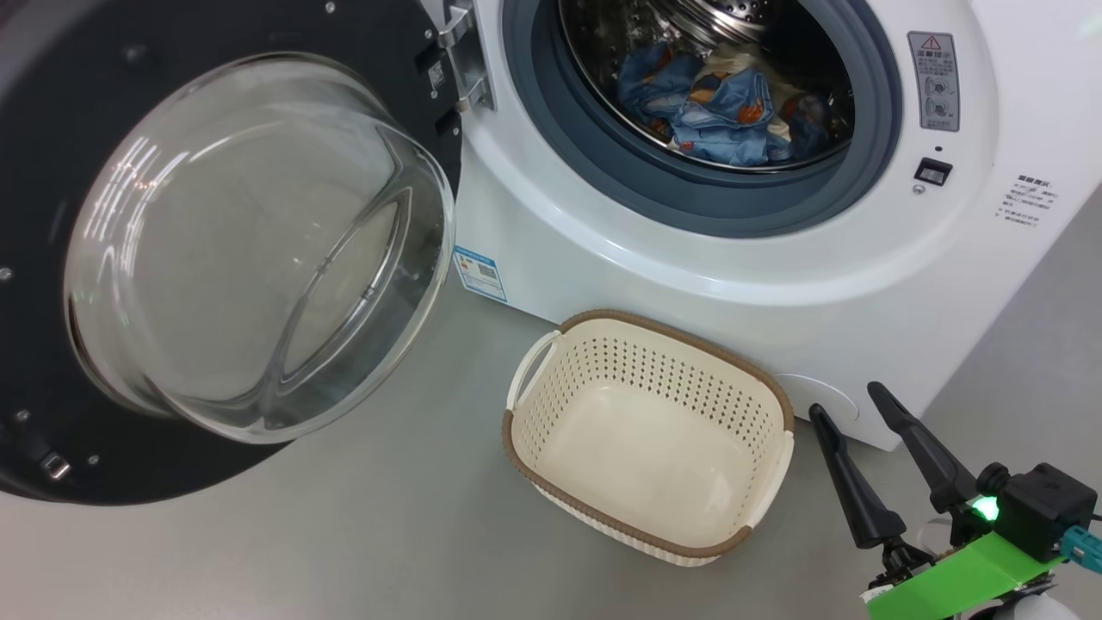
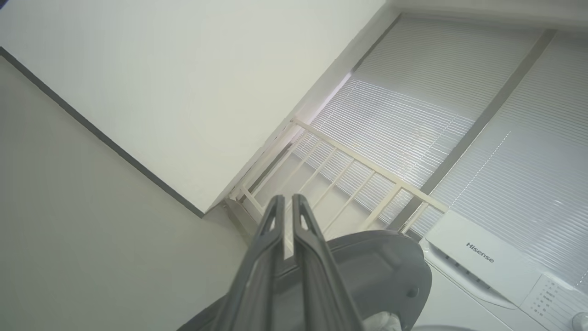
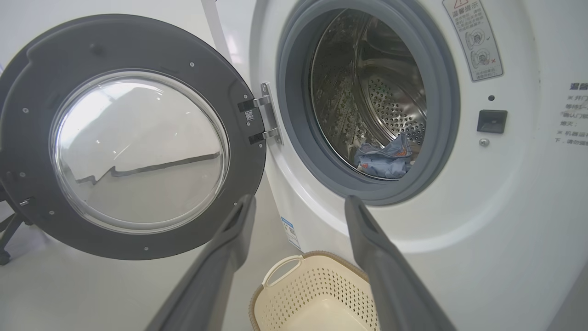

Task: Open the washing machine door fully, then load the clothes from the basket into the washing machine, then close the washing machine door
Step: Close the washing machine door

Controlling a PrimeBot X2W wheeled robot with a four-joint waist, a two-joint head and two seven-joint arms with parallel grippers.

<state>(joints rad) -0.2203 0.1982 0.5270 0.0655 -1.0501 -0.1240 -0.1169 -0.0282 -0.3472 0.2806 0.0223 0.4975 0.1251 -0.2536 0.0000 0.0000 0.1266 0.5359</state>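
The clothes (image 1: 732,112) are lying in the washing machine (image 1: 689,284); the basket (image 1: 654,362) before it is sitting empty. The right end effector (image 1: 844,401) is gaping; the left end effector (image 2: 285,202) is pinching shut on nothing, probably for pushing the door (image 1: 258,250).

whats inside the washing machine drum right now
Blue clothes with orange prints and a bit of cream cloth lie at the bottom of the steel drum. Whatever sits beneath that pile is covered.
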